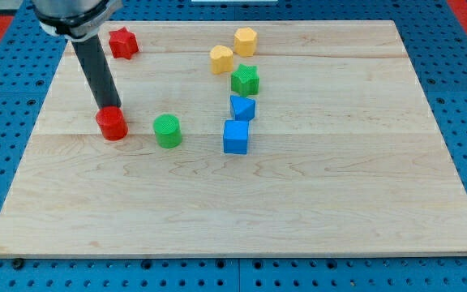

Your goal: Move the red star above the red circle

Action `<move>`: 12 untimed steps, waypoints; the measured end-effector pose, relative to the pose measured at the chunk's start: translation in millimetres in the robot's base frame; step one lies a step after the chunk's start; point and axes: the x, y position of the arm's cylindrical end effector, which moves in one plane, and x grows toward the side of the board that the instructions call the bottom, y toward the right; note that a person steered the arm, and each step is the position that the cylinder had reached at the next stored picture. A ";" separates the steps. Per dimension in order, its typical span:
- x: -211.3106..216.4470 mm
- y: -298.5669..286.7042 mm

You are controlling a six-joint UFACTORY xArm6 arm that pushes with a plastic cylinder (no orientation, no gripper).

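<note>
The red star (123, 42) lies flat near the worktop's (298, 203) top-left corner, showing no clear long axis, while my tip (109, 109), which has no jaws, touches the red circle (112, 124) below it.

Bright, even light floods the bench (314, 211); blocks drop only small soft shadows (hardly any glare), and everything stays sharp right out to the edges.

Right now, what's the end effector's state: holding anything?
No gripper: my tip holds nothing, sitting at the red circle's top edge, below the red star.
</note>
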 end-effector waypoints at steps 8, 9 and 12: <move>-121.4 1.9; -165.7 5.3; -109.7 7.1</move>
